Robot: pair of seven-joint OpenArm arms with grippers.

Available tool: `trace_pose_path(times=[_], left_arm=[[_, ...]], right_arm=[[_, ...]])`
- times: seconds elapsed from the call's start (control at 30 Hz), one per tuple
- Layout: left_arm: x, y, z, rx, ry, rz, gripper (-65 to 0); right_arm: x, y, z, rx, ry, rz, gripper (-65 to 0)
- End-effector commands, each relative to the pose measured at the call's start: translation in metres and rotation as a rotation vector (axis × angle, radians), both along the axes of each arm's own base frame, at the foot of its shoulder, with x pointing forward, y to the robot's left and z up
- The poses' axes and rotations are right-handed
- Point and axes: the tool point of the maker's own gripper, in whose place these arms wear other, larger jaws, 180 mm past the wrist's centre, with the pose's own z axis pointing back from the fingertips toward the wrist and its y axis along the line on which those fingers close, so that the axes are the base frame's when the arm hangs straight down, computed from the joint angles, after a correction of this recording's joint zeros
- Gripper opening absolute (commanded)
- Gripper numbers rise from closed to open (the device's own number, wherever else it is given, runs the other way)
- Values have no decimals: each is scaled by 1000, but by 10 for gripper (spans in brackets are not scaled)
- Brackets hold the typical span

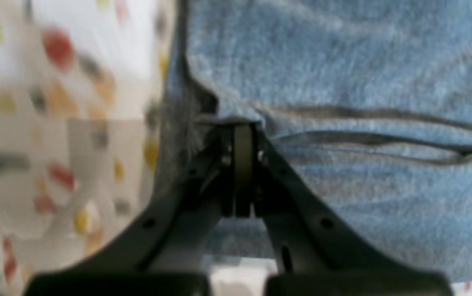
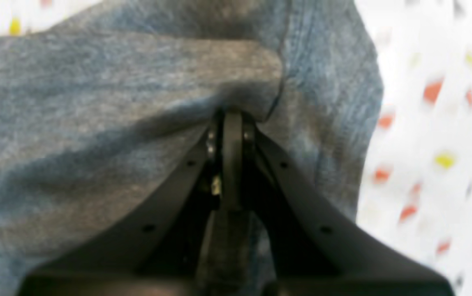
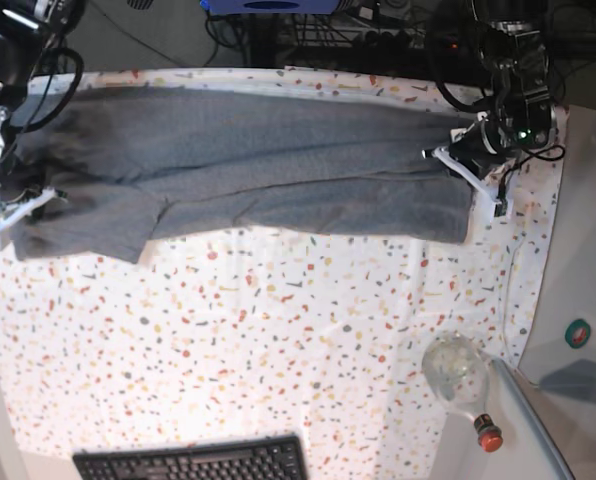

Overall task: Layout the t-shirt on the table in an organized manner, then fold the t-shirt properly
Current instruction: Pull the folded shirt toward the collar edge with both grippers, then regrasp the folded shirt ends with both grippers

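The heather-grey t-shirt [image 3: 258,170] lies stretched sideways across the far part of the speckled table [image 3: 278,340], folded lengthwise into a long band. My left gripper [image 3: 456,165] is at its right end and is shut on the fabric edge; the left wrist view shows my left gripper [image 1: 242,123] pinching layered t-shirt [image 1: 343,61] edges beside the table cloth [image 1: 34,123]. My right gripper [image 3: 18,205] is at the left, sleeve end. The right wrist view shows my right gripper [image 2: 232,113] shut on a t-shirt [image 2: 96,102] fold, with the table [image 2: 433,123] to its right.
A clear bottle [image 3: 458,372] with a red cap lies near the table's front right corner. A black keyboard [image 3: 193,462] sits at the front edge. A plain grey side surface [image 3: 588,270] runs along the right. Cables and gear crowd the back.
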Motion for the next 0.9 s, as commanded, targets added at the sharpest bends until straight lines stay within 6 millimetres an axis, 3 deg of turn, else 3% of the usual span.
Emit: trace_pose_path(times=[0.0,0.17,0.27,0.4,0.5,0.7,0.77,0.87], left_arm=[[8,5,1,16,0,10,-650],[45,-12,1,-14,-19,-27,-650],[54,-21,5,-19,-30,-51,-650],[69,-20,27,-1,-100,-63,-650],[68,-13,45,13,-115,-56,-650],[55,33,98,83,-204,61,-650],[53,37,106,101,-222,31,-650],[41,36,99,109,-197,-55,-622]], right_arm=[[-1,-12,-2,-27,32,-10,-650],[24,-26,-2,-2,27,-64,-650],[36,-34,6,-14,-1,-80,-650],[49,-41,30,-63,-71,-65,-650],[48,-48,53,-131,-128,-43,-650],[27,-30,100,-242,-188,22,-650],[14,-19,104,-253,-201,37,-650],[-3,-6,101,-250,-192,46,-650]])
